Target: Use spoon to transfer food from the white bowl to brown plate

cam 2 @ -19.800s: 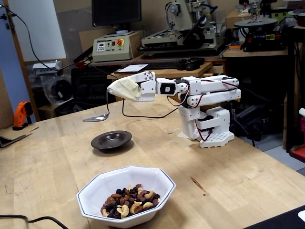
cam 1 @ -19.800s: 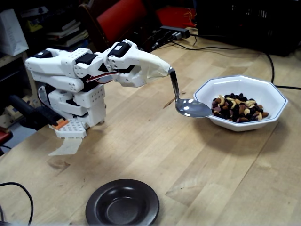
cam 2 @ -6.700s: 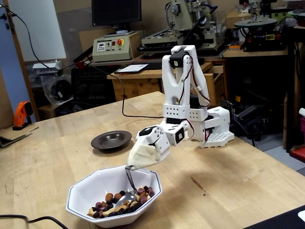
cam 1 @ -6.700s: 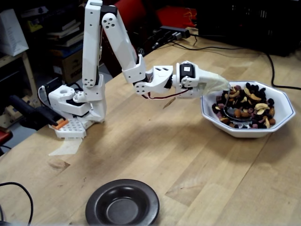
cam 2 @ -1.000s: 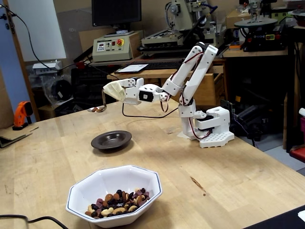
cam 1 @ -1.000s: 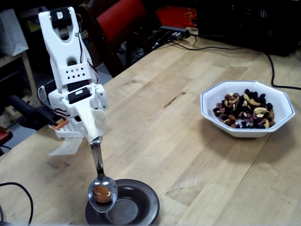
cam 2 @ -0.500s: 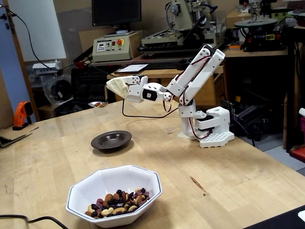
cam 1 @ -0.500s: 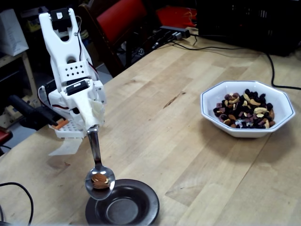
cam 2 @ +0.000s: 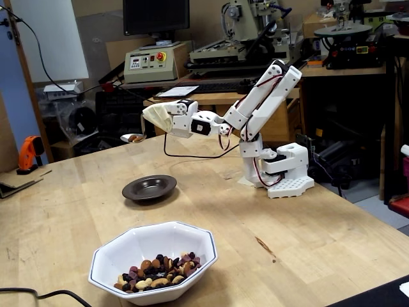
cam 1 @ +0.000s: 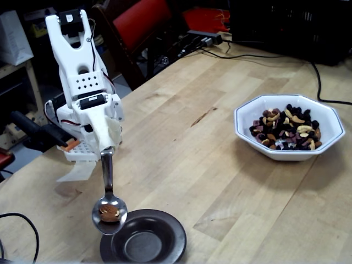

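Observation:
My gripper [cam 1: 106, 149] is shut on the handle of the silver spoon [cam 1: 109, 206], wrapped in pale tape. The spoon's bowl carries a few nuts [cam 1: 110, 212] and hangs level above the left rim of the brown plate [cam 1: 144, 239], which looks empty. In another fixed view the gripper [cam 2: 155, 120] holds the spoon [cam 2: 133, 137] out to the left, well above the plate [cam 2: 149, 187]. The white bowl [cam 1: 290, 126] sits at the right with mixed nuts and raisins [cam 1: 287, 131] inside; it also shows near the front in the other fixed view [cam 2: 153, 260].
The arm's white base [cam 2: 284, 173] stands on the wooden table [cam 1: 209, 165]. Black cables [cam 1: 258, 55] run along the far table edge. A red chair [cam 1: 137, 22] stands behind the table. A black cable [cam 1: 22, 225] lies at the near left corner.

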Motion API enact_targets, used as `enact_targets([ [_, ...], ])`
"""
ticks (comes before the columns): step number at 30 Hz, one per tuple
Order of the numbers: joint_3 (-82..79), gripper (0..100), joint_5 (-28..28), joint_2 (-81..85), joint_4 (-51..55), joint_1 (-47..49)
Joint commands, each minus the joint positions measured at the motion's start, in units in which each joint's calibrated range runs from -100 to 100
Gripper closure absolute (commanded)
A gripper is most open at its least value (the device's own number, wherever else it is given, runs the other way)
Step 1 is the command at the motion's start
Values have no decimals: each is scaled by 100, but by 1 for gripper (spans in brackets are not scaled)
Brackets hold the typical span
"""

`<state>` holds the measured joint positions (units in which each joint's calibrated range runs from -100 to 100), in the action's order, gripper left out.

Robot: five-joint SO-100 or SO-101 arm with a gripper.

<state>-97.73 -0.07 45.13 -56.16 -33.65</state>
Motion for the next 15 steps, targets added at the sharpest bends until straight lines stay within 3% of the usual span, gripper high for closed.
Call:
enact_targets([
  [1, -24, 96, 15, -341, -12, 24],
  [15, -24, 96, 20, -1196, -83, 24],
])
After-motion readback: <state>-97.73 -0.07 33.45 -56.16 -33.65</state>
